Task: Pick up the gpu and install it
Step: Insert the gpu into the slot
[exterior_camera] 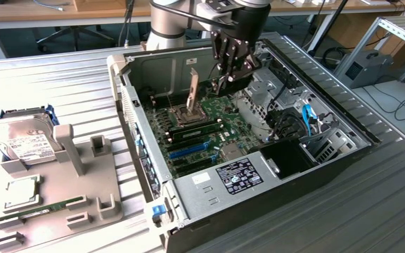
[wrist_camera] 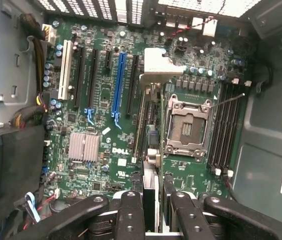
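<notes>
While gripping the gpu (wrist_camera: 148, 150) edge-on, end effector (exterior_camera: 232, 71) hangs inside the case (exterior_camera: 139, 142).

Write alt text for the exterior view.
A robot arm's gripper holds the gpu upright over the motherboard inside an open computer case. At the exterior view's left, a grey fixture holds a hard drive.
</notes>
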You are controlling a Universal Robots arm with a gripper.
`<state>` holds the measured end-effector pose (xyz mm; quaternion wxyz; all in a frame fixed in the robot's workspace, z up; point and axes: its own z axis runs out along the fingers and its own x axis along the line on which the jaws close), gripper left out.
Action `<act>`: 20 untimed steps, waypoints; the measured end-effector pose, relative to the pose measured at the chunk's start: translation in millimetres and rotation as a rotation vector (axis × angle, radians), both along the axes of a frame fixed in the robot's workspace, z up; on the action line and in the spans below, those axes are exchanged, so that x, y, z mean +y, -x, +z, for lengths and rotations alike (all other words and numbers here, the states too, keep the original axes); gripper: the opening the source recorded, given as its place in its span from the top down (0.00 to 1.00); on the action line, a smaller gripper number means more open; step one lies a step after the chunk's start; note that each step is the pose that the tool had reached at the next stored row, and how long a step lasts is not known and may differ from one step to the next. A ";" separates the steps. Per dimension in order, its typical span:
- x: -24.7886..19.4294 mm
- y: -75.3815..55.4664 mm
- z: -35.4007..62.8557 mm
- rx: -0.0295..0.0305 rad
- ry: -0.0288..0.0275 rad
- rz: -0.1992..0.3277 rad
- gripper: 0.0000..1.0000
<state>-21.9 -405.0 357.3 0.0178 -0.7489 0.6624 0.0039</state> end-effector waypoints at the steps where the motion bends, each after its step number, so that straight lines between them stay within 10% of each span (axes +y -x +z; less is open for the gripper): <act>1: 0.0 0.0 -0.2 0.0000 0.0000 -0.016 0.74; 7: 0.0 0.0 -1.1 0.0001 0.0000 -0.111 0.74; 20: -3.8 0.1 -1.9 0.0000 -0.0001 -0.118 0.74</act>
